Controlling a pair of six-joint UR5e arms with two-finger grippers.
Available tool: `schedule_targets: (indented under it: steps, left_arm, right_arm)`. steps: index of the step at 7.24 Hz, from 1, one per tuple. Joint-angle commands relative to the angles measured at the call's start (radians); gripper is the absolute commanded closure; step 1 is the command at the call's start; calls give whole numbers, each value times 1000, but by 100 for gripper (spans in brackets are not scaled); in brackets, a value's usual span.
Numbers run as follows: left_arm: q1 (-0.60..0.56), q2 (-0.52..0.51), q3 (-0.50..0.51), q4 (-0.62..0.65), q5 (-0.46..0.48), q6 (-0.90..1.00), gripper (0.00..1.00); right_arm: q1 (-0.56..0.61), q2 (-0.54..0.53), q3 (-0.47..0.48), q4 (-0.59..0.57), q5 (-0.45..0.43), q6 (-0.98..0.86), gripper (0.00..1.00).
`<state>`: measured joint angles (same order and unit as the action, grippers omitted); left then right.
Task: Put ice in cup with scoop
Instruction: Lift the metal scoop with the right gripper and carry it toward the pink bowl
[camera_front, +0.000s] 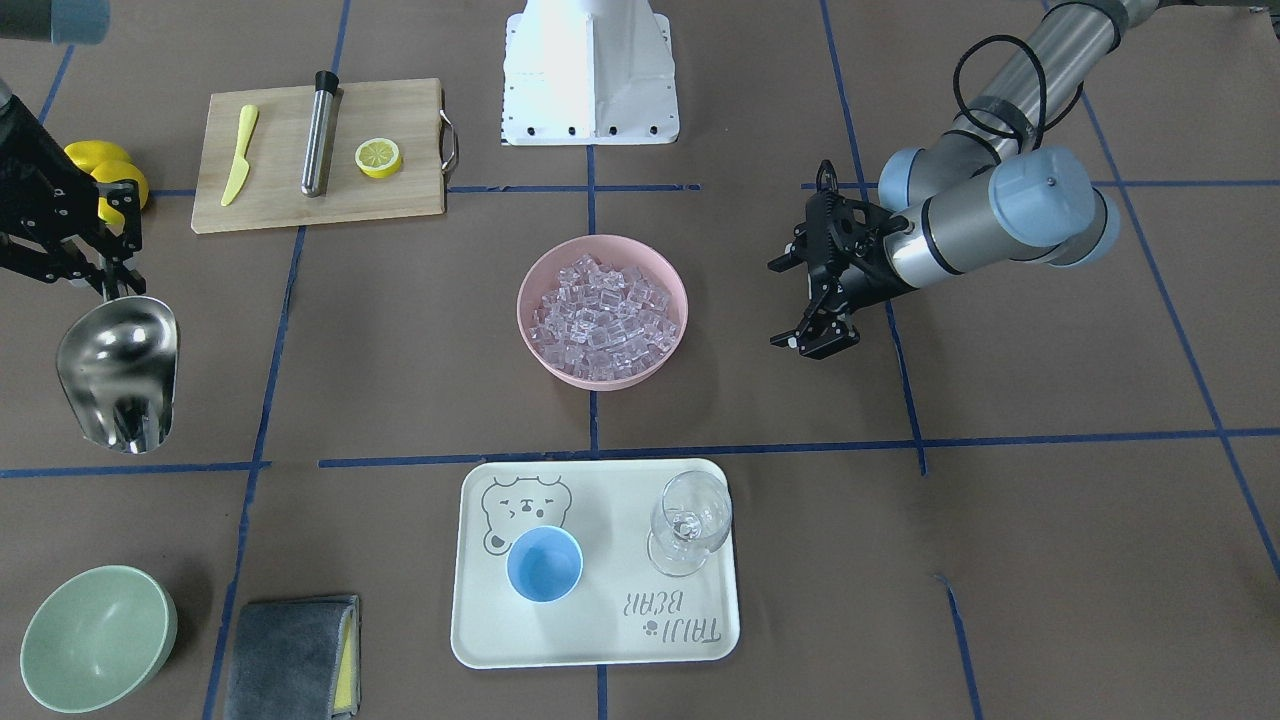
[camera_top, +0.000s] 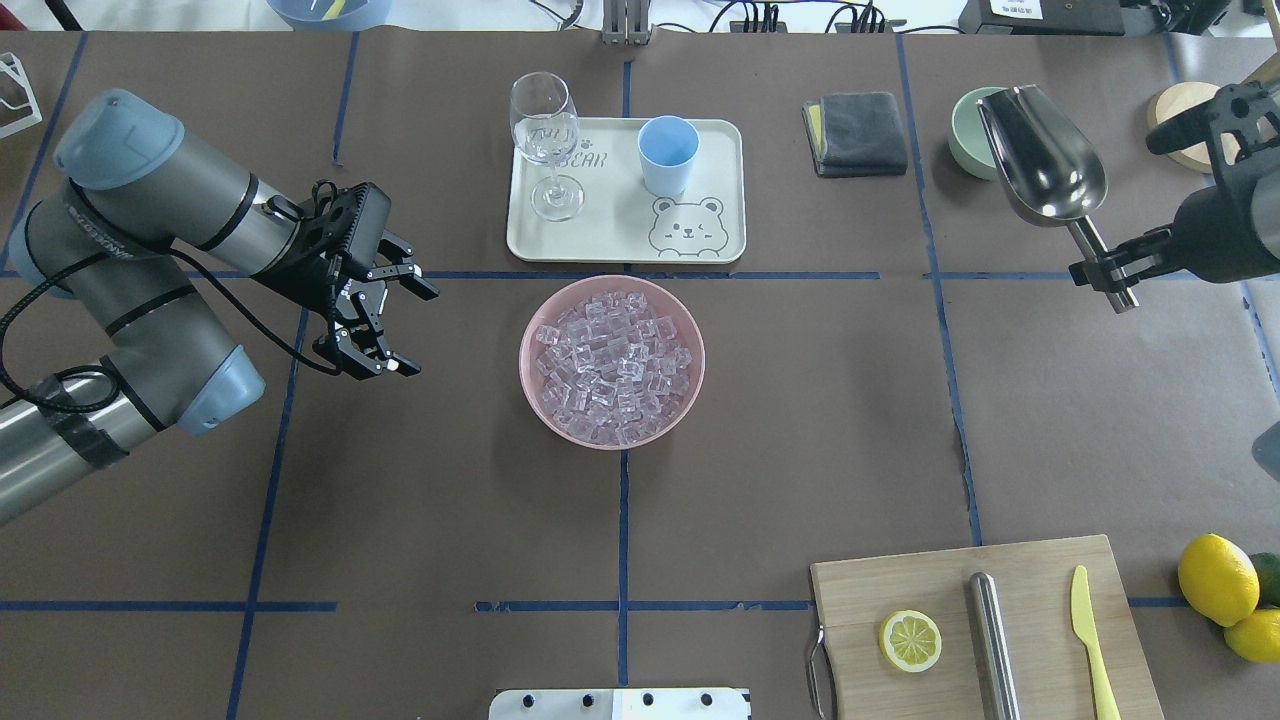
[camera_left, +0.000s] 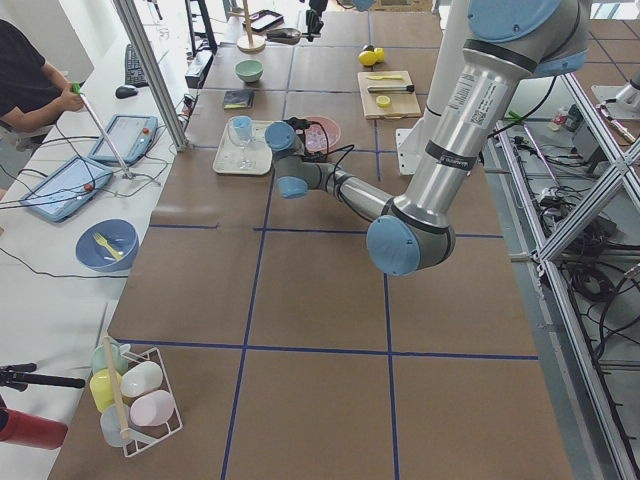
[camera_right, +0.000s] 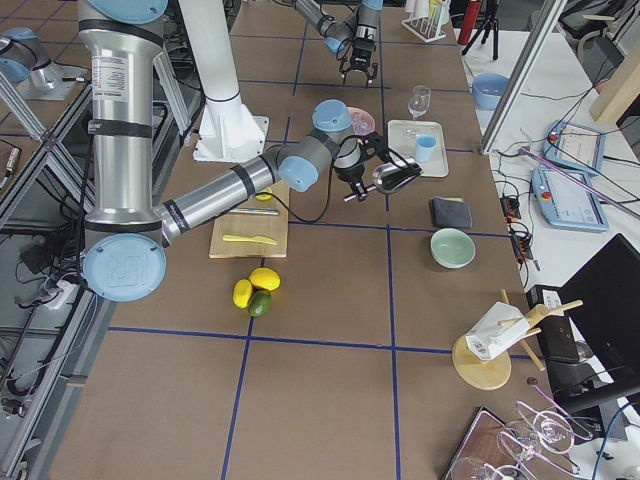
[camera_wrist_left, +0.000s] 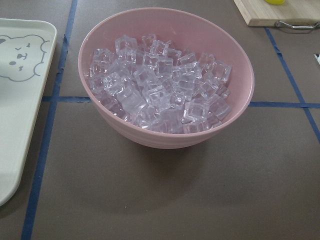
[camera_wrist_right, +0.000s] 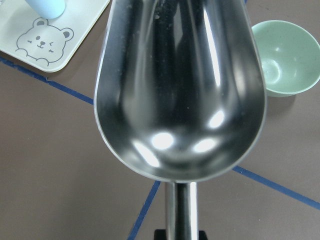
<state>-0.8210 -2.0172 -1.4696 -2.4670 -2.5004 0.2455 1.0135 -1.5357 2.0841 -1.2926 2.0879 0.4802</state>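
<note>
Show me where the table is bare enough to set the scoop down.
Bare table lies between the pink bowl and the cutting board, and between that bowl and the right end effector holding the scoop. Crowded: the tray with the cup and wine glass, and around the cloth and green bowl.

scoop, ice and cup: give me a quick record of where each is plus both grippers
scoop: trough empty, handle clamped in right gripper, near green bowl
ice: piled in pink bowl, table centre
cup: upright on tray, looks empty, beside wine glass
left gripper: open, holds nothing, beside pink bowl
progress: no ice scooped yet
</note>
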Motion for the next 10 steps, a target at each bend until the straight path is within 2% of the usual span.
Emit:
schedule_targets:
  steps: [1,3,4,5,8,9,10]
  left_arm:
    - [0,0,0,2,0,0,0]
    - [2,2,0,3,0,0,0]
    - [2,2,0,3,0,0,0]
    - [2,2,0,5,2,0,0]
    - [12,-2,5,-4,5,5,0]
    - [20,-2,6,-4,9,5,0]
    - [22,-9,8,-4,44,2,0]
  right_arm:
    - [-4,109,5,-128,-28,3,100]
    - [-70,112,10,-134,-87,-3,100]
    - [-154,111,28,-166,-211,-47,100]
    - [-182,150,30,-279,-224,-125,100]
    - [-185,349,19,-638,-235,-542,100]
    - [-187,383,22,-674,-250,-645,100]
    - [-210,402,25,-691,-258,-653,100]
